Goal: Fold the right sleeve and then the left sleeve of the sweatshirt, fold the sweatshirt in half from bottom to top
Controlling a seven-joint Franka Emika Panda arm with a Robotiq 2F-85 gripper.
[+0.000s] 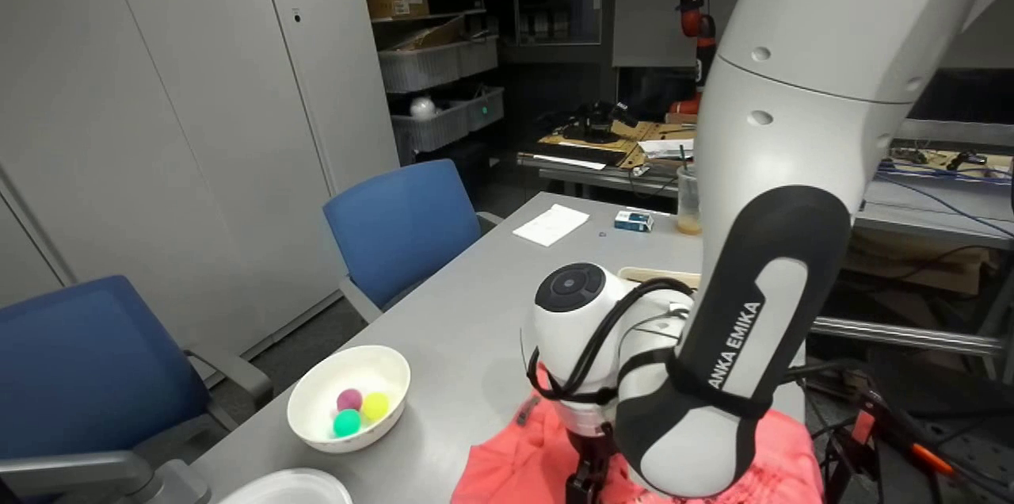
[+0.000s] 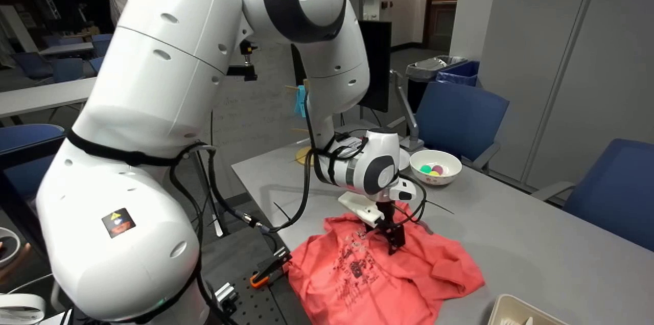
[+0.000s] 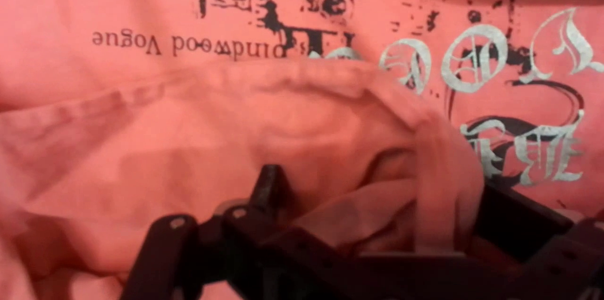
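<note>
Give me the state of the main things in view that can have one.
Sweatshirt: print side up, rumpled, partly lapped over its front
Gripper: open, pointing down
Bowl: upright, holding three balls
Cup: upright, some brownish liquid inside
Cabinet doors: shut

The pink-red sweatshirt (image 2: 380,276) lies wrinkled on the gray desk (image 2: 541,233), black and silver print (image 3: 406,45) facing up, some cloth (image 3: 226,116) hiding part of it.

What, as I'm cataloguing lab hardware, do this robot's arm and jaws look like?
The arm is white and rounded, with black panels; lettering on one reads "ANKA EMIKA". Black straps circle it, dark cables run along it, and a dark sticker bears a yellow triangle. The jaws are black, with hinged links.
</note>
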